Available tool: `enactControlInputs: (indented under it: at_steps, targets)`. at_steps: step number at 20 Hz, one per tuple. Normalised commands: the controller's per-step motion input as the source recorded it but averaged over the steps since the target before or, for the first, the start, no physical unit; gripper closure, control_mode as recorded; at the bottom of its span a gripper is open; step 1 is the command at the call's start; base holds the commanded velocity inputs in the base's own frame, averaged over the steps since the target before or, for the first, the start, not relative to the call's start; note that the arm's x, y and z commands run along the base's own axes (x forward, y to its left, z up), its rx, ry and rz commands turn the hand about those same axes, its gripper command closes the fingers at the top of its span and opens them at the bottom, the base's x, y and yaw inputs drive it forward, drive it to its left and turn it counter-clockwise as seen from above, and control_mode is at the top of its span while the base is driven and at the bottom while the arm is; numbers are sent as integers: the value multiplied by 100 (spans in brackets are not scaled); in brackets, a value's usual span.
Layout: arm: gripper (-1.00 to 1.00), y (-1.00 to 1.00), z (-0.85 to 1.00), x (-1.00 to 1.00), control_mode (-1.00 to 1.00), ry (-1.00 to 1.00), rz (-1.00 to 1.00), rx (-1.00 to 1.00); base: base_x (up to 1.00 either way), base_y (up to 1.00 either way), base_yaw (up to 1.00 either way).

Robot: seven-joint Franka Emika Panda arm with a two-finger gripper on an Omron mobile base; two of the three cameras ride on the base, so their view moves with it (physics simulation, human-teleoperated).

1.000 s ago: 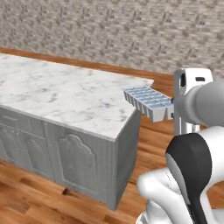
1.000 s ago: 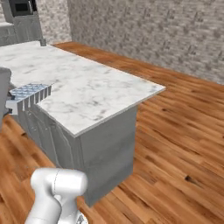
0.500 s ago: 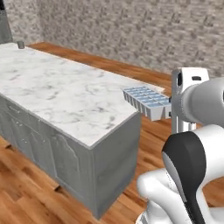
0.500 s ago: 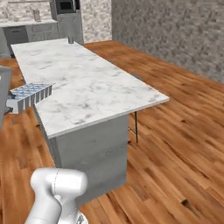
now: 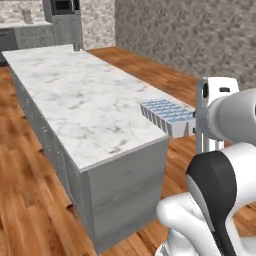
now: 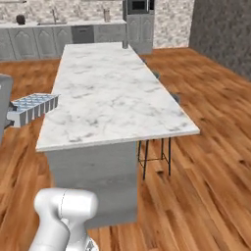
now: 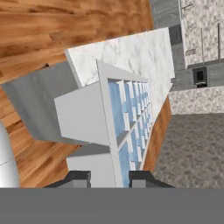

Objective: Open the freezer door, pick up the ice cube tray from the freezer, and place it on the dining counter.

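Since before, our base has turned along the counter [image 5: 90,105]; our claw [image 7: 109,177] grips the ice cube tray [image 7: 127,127], reaching ahead over wooden floor [image 6: 206,196].

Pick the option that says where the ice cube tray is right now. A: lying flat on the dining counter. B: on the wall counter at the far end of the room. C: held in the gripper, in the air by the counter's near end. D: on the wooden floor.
C: the ice cube tray sits clamped in the gripper, off the near end of the dining counter, not resting on it.
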Motion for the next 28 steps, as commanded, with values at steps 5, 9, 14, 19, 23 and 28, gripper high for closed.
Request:
enactControlInputs:
  at_steps: [5, 9, 14, 19, 23, 28]
  targets:
    - [100, 0, 0, 0, 100, 0, 0, 0, 19, -100, 45]
    - [100, 0, 0, 0, 100, 0, 0, 0, 29, -100, 39]
    - [100, 0, 0, 0, 100, 0, 0, 0, 65, -88, 24]
    - [100, 0, 0, 0, 100, 0, 0, 0, 81, -56, 12]
    - [100, 0, 0, 0, 100, 0, 0, 0, 72, -50, 11]
    - [100, 0, 0, 0, 100, 0, 0, 0, 49, -40, 10]
